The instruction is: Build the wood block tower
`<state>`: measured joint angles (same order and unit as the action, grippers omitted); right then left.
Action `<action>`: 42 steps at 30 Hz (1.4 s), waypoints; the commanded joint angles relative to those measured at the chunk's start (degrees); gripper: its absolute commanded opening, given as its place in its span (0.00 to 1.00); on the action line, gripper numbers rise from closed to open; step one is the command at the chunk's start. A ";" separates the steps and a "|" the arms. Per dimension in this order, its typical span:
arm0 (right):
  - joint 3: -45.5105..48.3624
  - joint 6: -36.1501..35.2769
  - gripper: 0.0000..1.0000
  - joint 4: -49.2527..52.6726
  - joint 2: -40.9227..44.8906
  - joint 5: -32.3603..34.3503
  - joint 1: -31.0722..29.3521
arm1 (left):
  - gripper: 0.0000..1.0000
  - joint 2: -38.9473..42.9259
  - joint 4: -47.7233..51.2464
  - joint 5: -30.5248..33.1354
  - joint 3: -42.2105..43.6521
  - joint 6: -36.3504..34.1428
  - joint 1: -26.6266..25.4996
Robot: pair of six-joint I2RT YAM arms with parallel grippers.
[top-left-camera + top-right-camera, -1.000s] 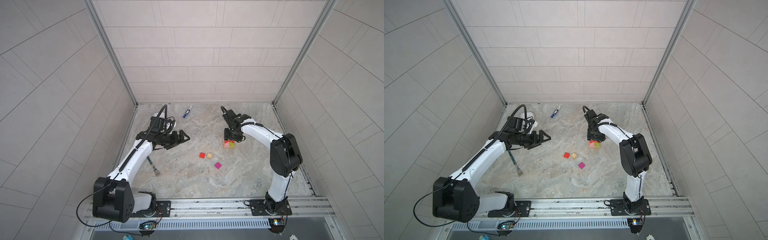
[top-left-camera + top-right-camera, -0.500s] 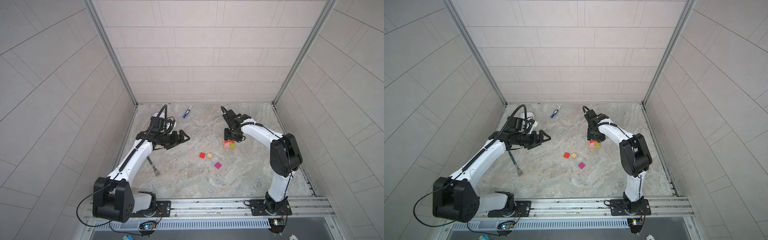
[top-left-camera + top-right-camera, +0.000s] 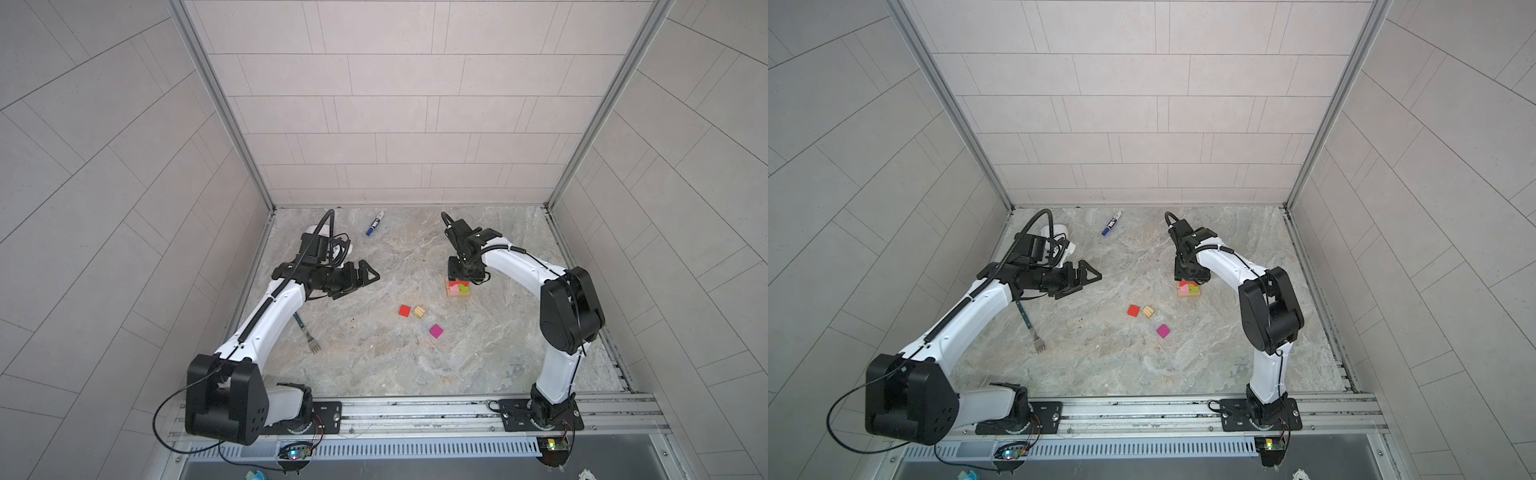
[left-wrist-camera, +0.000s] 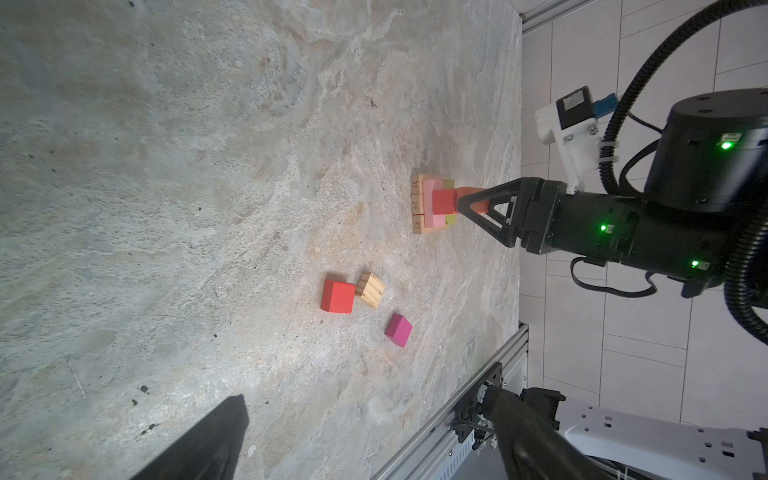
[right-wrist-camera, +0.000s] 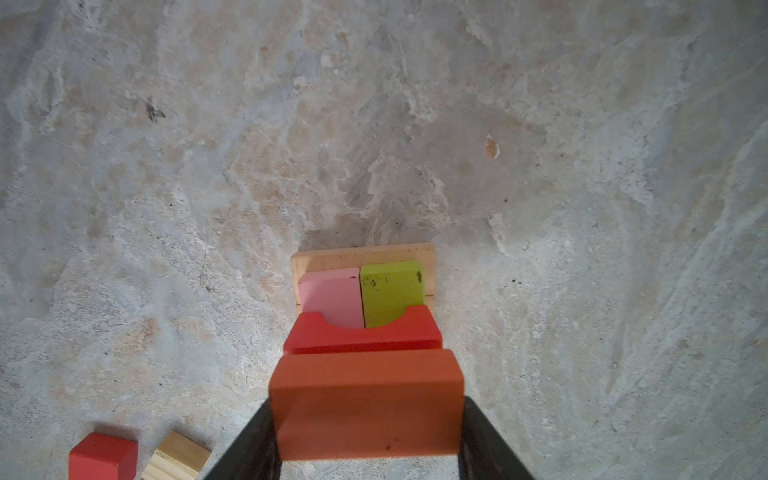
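The tower (image 3: pixel 458 287) (image 3: pixel 1189 288) stands right of centre: tan bars at the base (image 5: pixel 363 254), then a pink bar (image 5: pixel 330 293) and a lime bar (image 5: pixel 390 291), with a red arch (image 5: pixel 361 334) on top. My right gripper (image 5: pixel 366 405) (image 4: pixel 459 203) is shut on an orange bar (image 5: pixel 368 399) directly over the arch; contact between them is unclear. Loose red (image 3: pixel 404 311), tan (image 3: pixel 419 312) and magenta (image 3: pixel 436 331) cubes lie left of and nearer than the tower. My left gripper (image 3: pixel 365 277) (image 4: pixel 365 432) hovers open and empty at the left.
A blue-capped marker (image 3: pixel 374 223) lies near the back wall. A fork (image 3: pixel 308 336) lies beside my left arm, and a white object (image 3: pixel 1055 230) sits behind the left wrist. Tiled walls close three sides, and a metal rail (image 3: pixel 415 409) runs along the front.
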<state>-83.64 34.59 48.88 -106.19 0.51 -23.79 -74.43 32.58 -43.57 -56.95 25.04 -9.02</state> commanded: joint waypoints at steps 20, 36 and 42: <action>0.67 0.17 0.59 0.60 -0.29 1.60 -0.37 | 0.99 1.50 -0.67 -0.02 0.75 -0.26 0.31; 0.16 -0.11 0.64 0.42 -0.54 1.08 -0.36 | 0.99 1.49 -0.67 0.02 0.75 -0.26 0.31; -0.10 -0.10 0.64 0.45 -0.33 0.97 -0.37 | 0.99 1.44 -0.67 -0.02 0.73 -0.21 0.31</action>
<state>-83.24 34.39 48.62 -106.19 0.49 -23.90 -74.43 32.60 -43.57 -56.93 25.04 -9.02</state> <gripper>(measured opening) 0.644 0.992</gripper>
